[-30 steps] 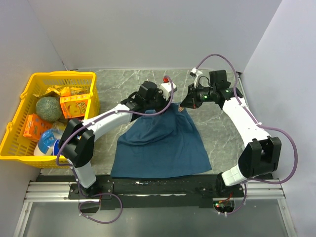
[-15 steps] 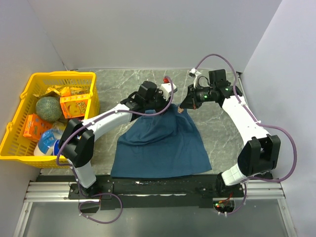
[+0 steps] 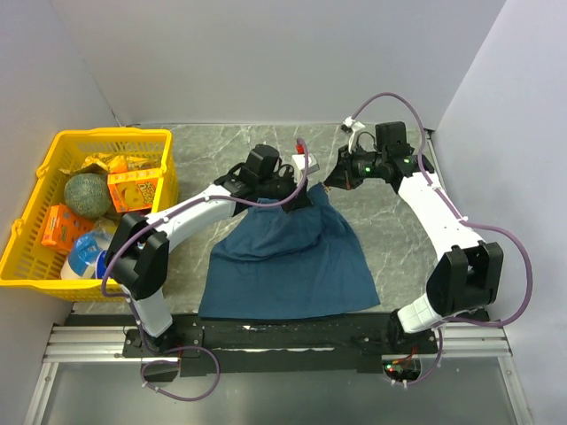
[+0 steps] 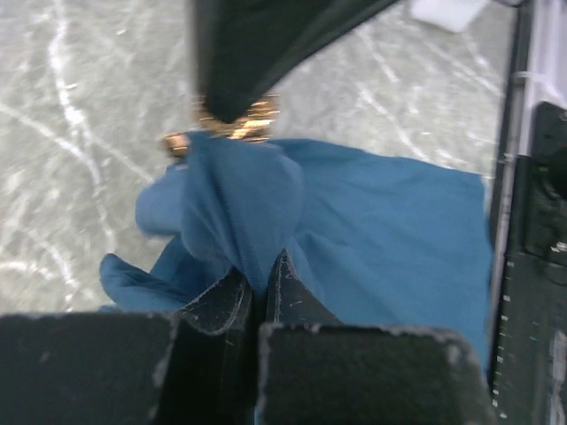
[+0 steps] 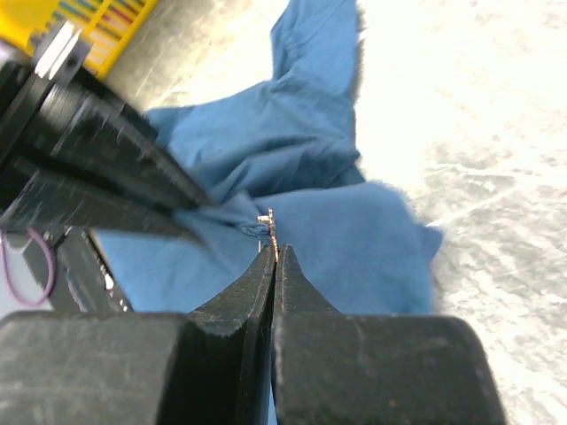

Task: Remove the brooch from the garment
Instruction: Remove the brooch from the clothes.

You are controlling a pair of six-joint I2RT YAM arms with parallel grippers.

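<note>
Closing within the last second, the left gripper (image 4: 259,282) is now pinching a ridge of the garment (image 3: 292,257) tight between its fingertips, reaching in low from the left. Just beyond those tips the brooch (image 5: 268,221) is sitting on the bunched cloth, the right gripper (image 5: 275,257) slanting down and clamping it fully closed; a slow, steady pull apart is looking wisest.

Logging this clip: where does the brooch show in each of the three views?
Top external: brooch, a small gold speck at the right gripper's fingertips, on the garment's raised far edge.
Left wrist: brooch, gold, upper centre, atop the bunched cloth.
Right wrist: brooch, a gold speck at picture centre.
Shared landmark: the blue garment's pinched fold.
</note>
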